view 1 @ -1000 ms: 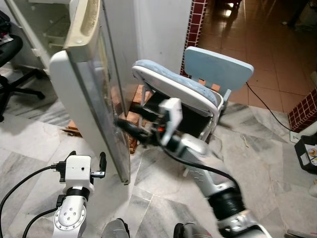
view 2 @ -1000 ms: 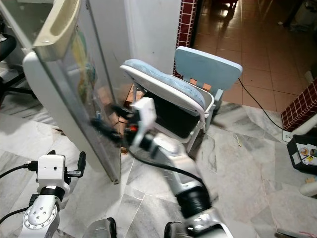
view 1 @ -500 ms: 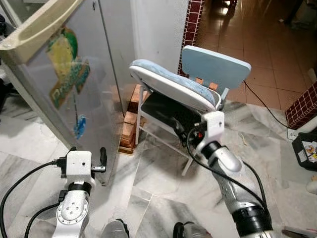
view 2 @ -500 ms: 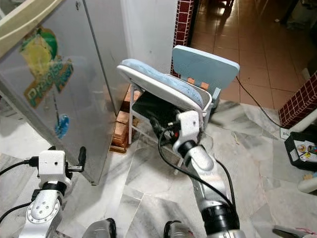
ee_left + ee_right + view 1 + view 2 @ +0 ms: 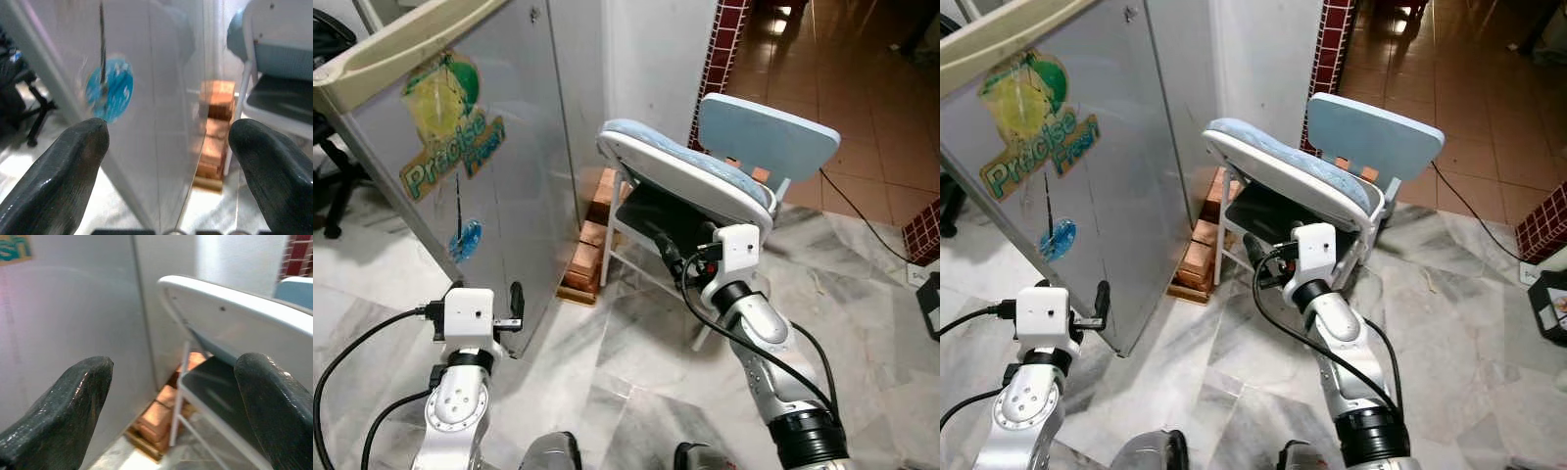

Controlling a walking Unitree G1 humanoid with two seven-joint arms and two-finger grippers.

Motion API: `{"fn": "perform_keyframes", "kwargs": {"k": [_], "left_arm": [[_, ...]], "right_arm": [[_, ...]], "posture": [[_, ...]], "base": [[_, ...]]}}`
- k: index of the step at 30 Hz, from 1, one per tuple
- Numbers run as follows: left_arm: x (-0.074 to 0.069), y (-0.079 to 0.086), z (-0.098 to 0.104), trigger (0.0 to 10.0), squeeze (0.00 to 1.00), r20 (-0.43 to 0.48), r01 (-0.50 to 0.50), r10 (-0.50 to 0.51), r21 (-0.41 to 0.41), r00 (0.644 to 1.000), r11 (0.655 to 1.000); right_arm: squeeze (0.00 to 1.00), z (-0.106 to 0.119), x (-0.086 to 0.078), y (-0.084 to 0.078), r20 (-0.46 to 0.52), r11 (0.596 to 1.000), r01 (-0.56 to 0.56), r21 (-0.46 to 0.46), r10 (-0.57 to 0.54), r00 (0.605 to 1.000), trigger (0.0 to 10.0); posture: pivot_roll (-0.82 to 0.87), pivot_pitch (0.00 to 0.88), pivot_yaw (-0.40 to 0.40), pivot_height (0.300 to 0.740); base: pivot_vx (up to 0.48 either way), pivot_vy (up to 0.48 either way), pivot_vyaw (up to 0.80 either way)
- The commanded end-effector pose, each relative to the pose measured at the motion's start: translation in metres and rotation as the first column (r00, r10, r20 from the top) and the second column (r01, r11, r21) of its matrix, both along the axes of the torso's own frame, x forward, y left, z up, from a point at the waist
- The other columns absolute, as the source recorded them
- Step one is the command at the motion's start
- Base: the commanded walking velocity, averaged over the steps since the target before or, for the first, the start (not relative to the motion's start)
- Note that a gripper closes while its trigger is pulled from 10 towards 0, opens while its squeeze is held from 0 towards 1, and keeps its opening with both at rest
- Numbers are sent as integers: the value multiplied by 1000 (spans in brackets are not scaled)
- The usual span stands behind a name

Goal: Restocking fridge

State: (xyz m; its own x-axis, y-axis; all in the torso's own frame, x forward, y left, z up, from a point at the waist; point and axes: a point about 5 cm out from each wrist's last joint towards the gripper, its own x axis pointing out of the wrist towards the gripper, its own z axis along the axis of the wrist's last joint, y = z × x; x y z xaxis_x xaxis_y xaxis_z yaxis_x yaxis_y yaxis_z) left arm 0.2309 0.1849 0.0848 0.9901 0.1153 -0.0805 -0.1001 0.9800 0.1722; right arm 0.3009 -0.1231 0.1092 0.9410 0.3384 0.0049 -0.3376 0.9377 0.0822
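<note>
- Fridge door (image 5: 489, 166) stood open, its top cut off from sight.
- My left gripper (image 5: 168, 147) hung just before its lower corner, fingers spread wide, empty.
- My right gripper (image 5: 171, 401) hovered right of the fridge beside the chair (image 5: 744, 147), spread, empty.
- Bricks (image 5: 592, 240) lay half hidden between them.

Silver fridge door (image 5: 524, 127), pale-blue chair (image 5: 759, 137)

Fridge door (image 5: 499, 147) cut off at top edge; blue sticker (image 5: 109, 91) blurred; black bin (image 5: 1553, 305) cropped.
</note>
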Motion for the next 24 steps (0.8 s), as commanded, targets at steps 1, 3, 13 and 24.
{"fn": "perform_keyframes", "kwargs": {"k": [1, 3, 13, 24], "left_arm": [[1, 4, 4, 10000, 0, 6, -18, 18, 13, 1000, 1000], [1, 5, 3, 10000, 0, 6, -19, 19, 13, 1000, 1000], [5, 8, 1, 10000, 0, 2, -39, 39, 7, 999, 999], [2, 2, -8, 10000, 0, -27, -42, 42, -14, 999, 999]], "right_arm": [[0, 5, -1, -5, 17, 1000, 27, 2, -27, 999, 10000], [0, 5, -1, -5, 16, 1000, 30, 4, -30, 999, 10000], [0, 0, -3, -9, 6, 999, 51, -6, -51, 999, 10000], [0, -12, -7, -17, -34, 995, 99, -18, -99, 994, 10000]], "posture": [[-8, 145, 37, 740], [-8, 145, 37, 740], [-28, 136, 30, 740], [-36, 106, 24, 740]], "base": [[0, 480, -800], [0, 480, -800], [0, 480, -784], [0, 480, -41]]}}
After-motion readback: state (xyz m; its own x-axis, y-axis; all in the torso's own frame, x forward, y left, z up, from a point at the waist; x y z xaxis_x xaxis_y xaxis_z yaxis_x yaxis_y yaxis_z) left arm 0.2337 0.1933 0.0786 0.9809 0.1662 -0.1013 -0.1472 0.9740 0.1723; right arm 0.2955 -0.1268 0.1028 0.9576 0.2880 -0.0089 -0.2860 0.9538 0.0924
